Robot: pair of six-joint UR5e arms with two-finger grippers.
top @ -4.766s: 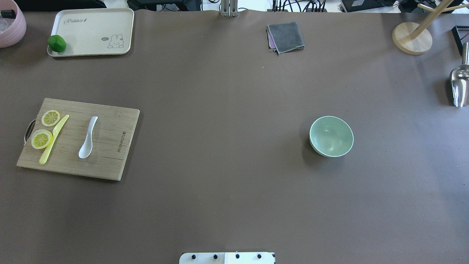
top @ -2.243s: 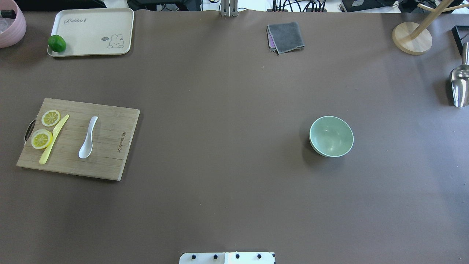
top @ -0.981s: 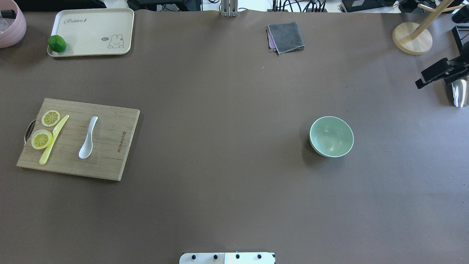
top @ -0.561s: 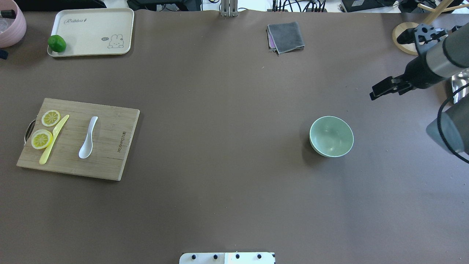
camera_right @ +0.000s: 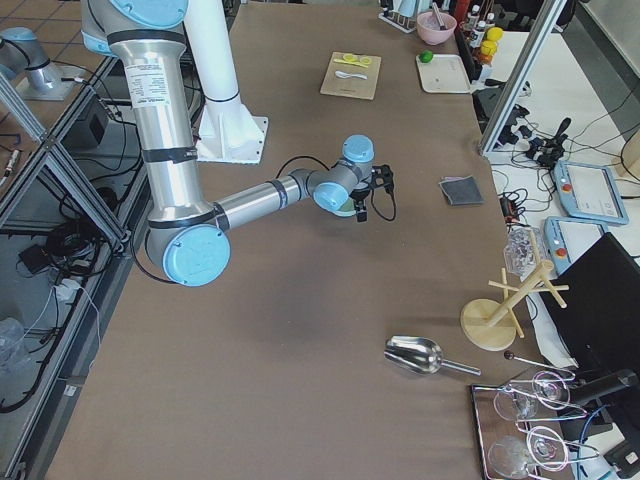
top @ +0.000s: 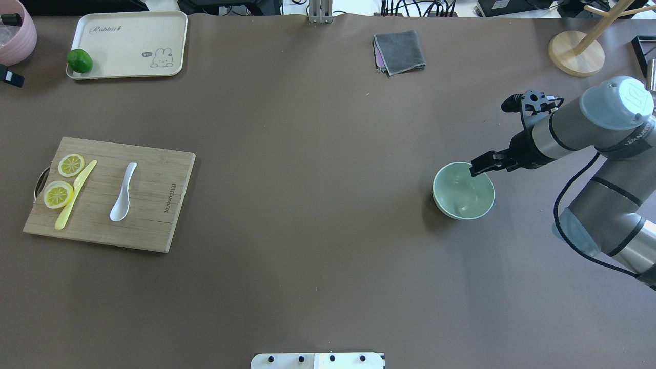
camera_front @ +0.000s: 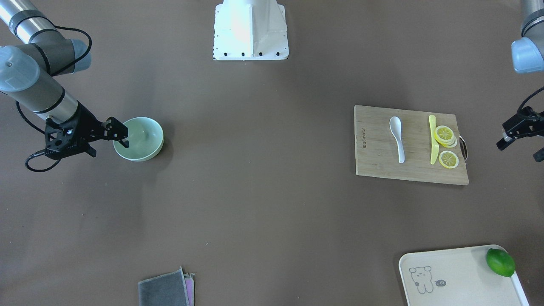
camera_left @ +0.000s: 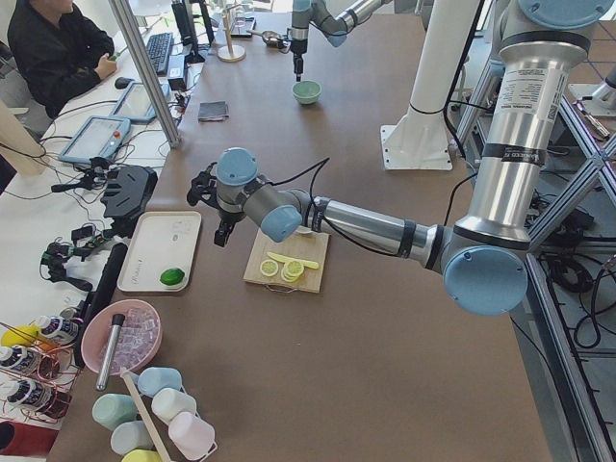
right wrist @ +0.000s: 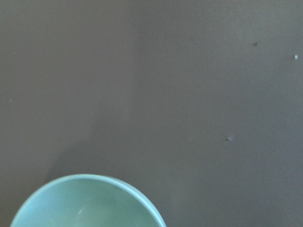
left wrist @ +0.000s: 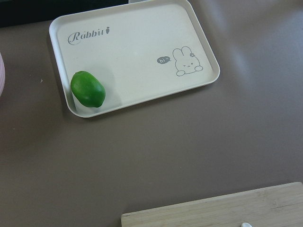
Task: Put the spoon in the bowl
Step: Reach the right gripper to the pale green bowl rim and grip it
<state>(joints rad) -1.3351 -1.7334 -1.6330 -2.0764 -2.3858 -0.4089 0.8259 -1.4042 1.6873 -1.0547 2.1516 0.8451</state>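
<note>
The white spoon (top: 123, 192) lies on a wooden cutting board (top: 159, 205) at the table's left, also in the front view (camera_front: 397, 138). The mint-green bowl (top: 464, 190) stands empty on the right, also in the front view (camera_front: 139, 139) and in the right wrist view (right wrist: 90, 203). My right gripper (camera_front: 105, 142) hangs open and empty at the bowl's outer far rim, one finger (top: 484, 165) above the rim. My left gripper (camera_front: 522, 148) is open and empty, off the board's outer end, far from the spoon. Only one fingertip (top: 11, 77) shows in the overhead view.
On the board lie a few lemon slices (top: 64, 179) and a yellow knife (top: 76, 193). A cream tray (top: 133, 43) with a green lime (top: 79, 60) sits at the far left, next to a pink bowl (top: 15, 36). A grey cloth (top: 400, 51) and a wooden stand (top: 576, 54) sit at the far edge.
My right arm has swung in from the right edge and come to the bowl's rim. My left gripper has entered at the left edge. Spoon and bowl have not moved.
</note>
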